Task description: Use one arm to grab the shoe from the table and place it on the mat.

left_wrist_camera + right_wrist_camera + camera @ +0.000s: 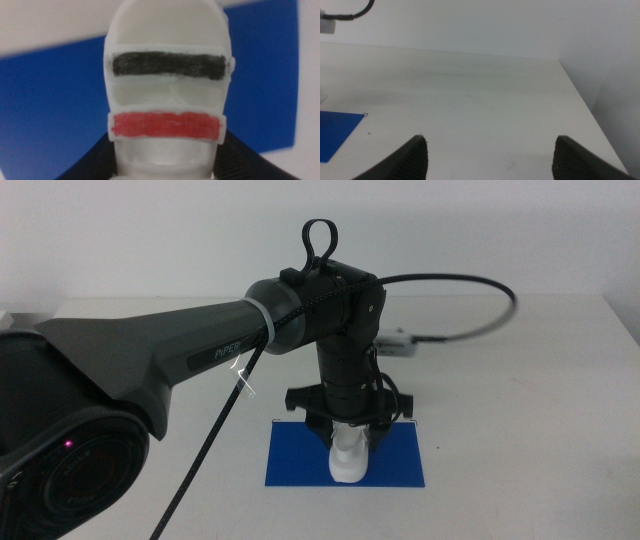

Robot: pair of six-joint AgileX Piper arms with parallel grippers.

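The left arm point(150, 365) reaches in over the white table point(520, 400) and points its wrist straight down above the blue mat point(290, 460). Its left gripper point(349, 442) pinches the white shoe point(348, 460) between the two dark jaws, one on each side of the sole. The shoe hangs directly below the gripper, its free end pointing down toward the mat's near edge; from the middle view it is hard to tell whether that end touches the mat or hovers just above it.

In the left wrist view the shoe point(167, 95) fills the space just ahead of the jaws. Its black strap point(169, 65) lies farther from the gripper and its red strap point(166, 125) nearer, with pale sole showing between them. The dark jaws press against the shoe's sides close to the camera. The mat point(55, 110) spreads behind the shoe on both sides, and strips of table show past the mat's edges.

A black cable point(470, 300) loops from the left arm's wrist to a small white camera held above the table behind the gripper.

The right gripper point(490, 157) waits apart from the work, its jaws spread wide over bare table point(485, 95), with a corner of the mat point(335, 131) off to one side.
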